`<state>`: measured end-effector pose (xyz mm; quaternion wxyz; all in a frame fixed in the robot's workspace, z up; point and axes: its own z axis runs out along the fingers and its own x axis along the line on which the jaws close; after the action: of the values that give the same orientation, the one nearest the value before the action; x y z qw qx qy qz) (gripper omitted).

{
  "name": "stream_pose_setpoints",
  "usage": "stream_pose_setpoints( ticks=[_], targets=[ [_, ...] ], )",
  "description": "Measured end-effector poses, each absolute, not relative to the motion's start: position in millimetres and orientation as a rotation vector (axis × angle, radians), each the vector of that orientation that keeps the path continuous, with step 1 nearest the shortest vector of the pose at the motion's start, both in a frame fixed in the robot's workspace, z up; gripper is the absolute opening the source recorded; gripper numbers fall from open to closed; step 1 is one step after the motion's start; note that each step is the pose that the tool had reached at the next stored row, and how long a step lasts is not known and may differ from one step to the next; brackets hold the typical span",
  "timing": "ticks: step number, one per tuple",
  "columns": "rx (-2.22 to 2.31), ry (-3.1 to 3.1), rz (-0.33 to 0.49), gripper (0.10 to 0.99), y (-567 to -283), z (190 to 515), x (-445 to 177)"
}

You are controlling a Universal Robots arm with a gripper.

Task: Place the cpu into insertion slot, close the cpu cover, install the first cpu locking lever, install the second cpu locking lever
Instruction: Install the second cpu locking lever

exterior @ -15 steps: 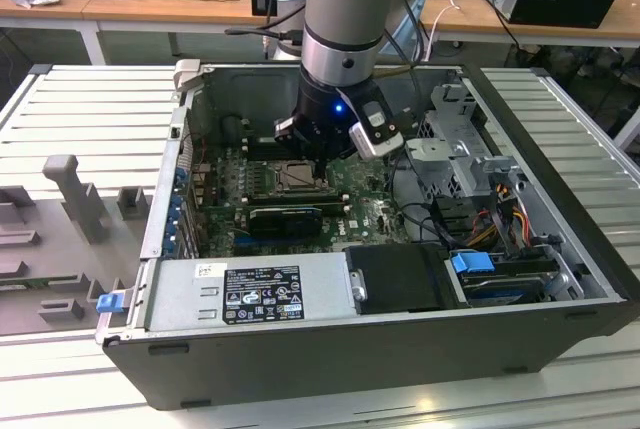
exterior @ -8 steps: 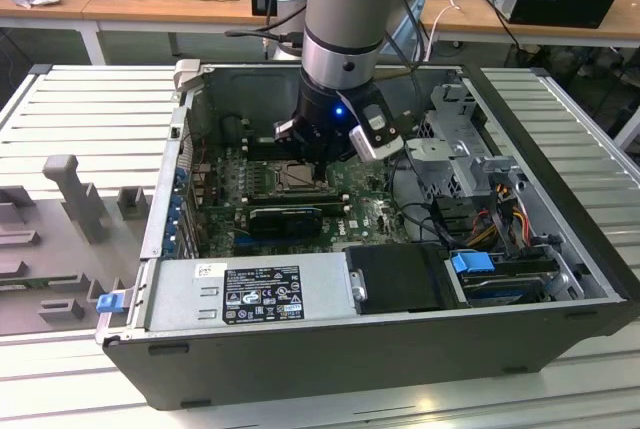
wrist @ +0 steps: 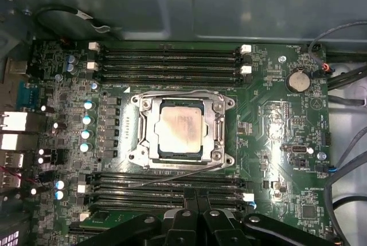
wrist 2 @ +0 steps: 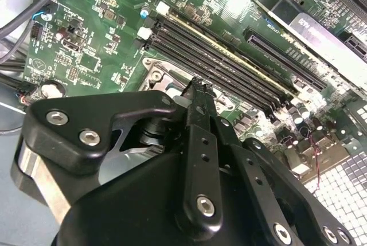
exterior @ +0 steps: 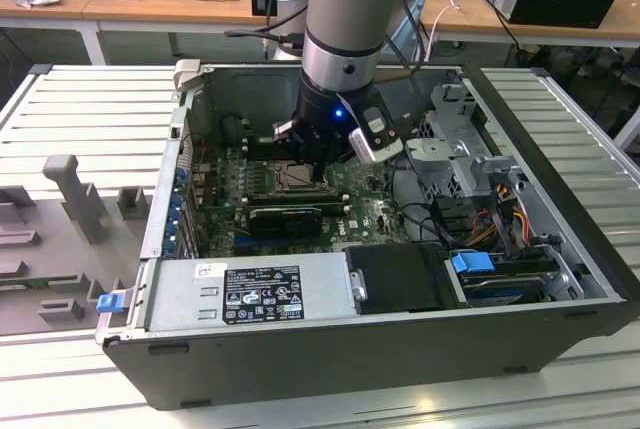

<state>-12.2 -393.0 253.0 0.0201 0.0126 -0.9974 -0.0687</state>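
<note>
Right now you are looking down at the cpu (wrist: 180, 128), which is sitting flat in its socket in the middle of the board (wrist: 269, 114). The cpu cover (wrist: 221, 134) is lying down around it, with the chip's pale top showing through its window. One thin lever (wrist: 172, 175) is running at a slant along the socket's edge, between the cover and the nearer bank of memory slots (wrist: 143, 195); you cannot tell whether it is latched.

Your gripper (wrist: 197, 193) is hanging over that nearer bank, just beside the lever, with its two fingers pressed together and nothing showing between them. In the second wrist view the gripper (wrist 2: 198, 85) is pointing down at the socket's corner, and whether the tip is touching anything you cannot tell. In the exterior view the gripper (exterior: 318, 171) is reaching deep inside the open case (exterior: 300, 359).

Things are crowding you on several sides:
- a second bank of slots (wrist: 166, 59) is lying beyond the socket
- blue-topped capacitors (wrist: 87, 120) are standing close beside the cover
- a coin cell (wrist: 296, 79) and loose cables (wrist: 344, 160) are sitting on the other side
- a long black card (exterior: 285, 217) is lying near the arm, with the power supply (exterior: 250, 294) beyond it towards the case's front wall
- the drive cage (exterior: 450, 144) is standing at the exterior view's right
</note>
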Motion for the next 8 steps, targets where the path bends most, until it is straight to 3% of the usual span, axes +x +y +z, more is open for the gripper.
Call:
stream_pose_setpoints(
  ticks=[8],
  targets=[
    [0.049,-3.084,-0.228,0.106,-394.3,247.2,-19.0]
  ],
)
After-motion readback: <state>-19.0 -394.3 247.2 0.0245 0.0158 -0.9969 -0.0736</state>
